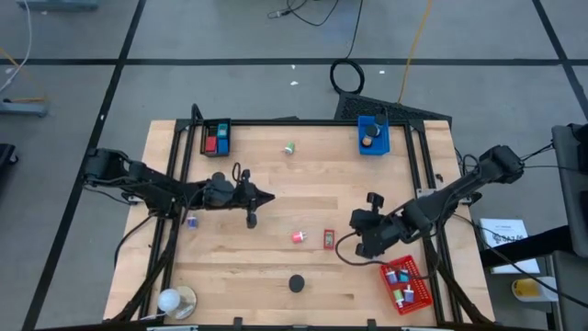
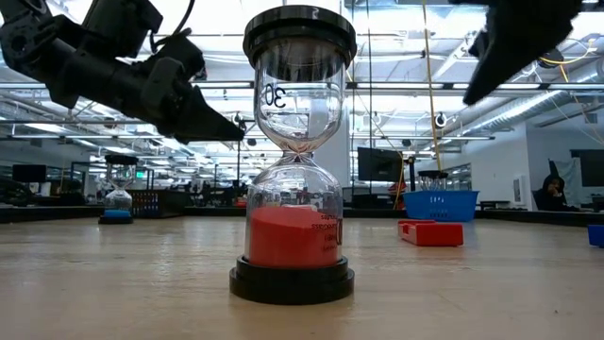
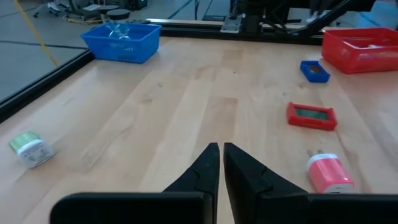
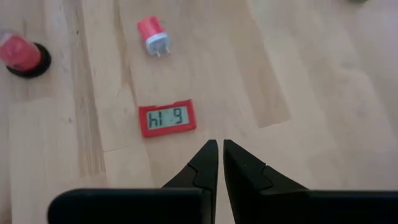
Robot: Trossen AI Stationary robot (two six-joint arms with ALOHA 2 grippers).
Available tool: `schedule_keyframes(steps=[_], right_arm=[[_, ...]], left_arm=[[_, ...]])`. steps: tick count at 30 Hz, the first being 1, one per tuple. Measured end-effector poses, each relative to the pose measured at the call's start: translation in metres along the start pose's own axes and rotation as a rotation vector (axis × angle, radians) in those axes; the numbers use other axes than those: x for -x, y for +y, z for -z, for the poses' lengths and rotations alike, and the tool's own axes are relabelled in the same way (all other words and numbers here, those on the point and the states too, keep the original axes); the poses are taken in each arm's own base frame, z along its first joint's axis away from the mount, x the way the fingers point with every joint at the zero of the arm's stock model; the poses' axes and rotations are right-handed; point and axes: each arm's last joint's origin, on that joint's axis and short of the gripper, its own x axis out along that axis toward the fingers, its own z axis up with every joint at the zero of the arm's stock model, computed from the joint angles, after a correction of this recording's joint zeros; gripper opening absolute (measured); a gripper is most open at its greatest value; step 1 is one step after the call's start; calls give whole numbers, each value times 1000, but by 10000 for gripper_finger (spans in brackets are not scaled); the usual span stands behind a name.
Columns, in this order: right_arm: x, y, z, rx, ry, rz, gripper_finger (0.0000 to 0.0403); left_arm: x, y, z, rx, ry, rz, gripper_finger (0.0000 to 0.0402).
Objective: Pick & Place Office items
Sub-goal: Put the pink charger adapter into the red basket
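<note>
A pink charger [image 1: 299, 237] and a red digital clock [image 1: 329, 239] lie flat on the wood at the table's middle. A green and white item [image 1: 290, 147] lies toward the far edge, and a small purple one [image 1: 191, 221] at the left. My left gripper [image 1: 266, 198] hangs shut above the table, left of centre, holding nothing [image 3: 221, 149]. My right gripper [image 1: 354, 221] is shut too and slants down just right of the clock [image 4: 168, 118], with the charger [image 4: 152, 34] farther off. A small blue item [image 3: 314, 70] lies near the red tray.
An hourglass [image 1: 296, 283] with red sand stands near the front edge. At the far edge are a blue tray [image 1: 373, 138] and a black tray [image 1: 217, 138]. A red tray [image 1: 407, 285] holding several items sits at the near right, and a round white and tan object [image 1: 175, 301] at the near left.
</note>
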Motion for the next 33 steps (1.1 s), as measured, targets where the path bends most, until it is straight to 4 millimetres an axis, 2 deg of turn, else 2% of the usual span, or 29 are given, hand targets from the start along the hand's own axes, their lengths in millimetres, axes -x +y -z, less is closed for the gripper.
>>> schedule_keyframes(steps=[6,11,15,21,28,33], right_arm=[[-16,-2,14,-16,14,-13,20],[-19,-4,5,-73,-35,-35,32],[-25,-1,-3,-71,-86,-58,67],[-37,6,-1,-21,-69,-49,136],[-24,4,4,-22,-50,-51,196],[-16,0,13,-6,10,-24,202]], left_arm=[[0,-4,0,14,-2,15,31],[1,-4,0,15,-2,18,31],[1,-5,0,19,-2,22,30],[3,-15,0,21,0,64,30],[6,-24,1,59,1,84,30],[6,-26,1,79,4,84,30]])
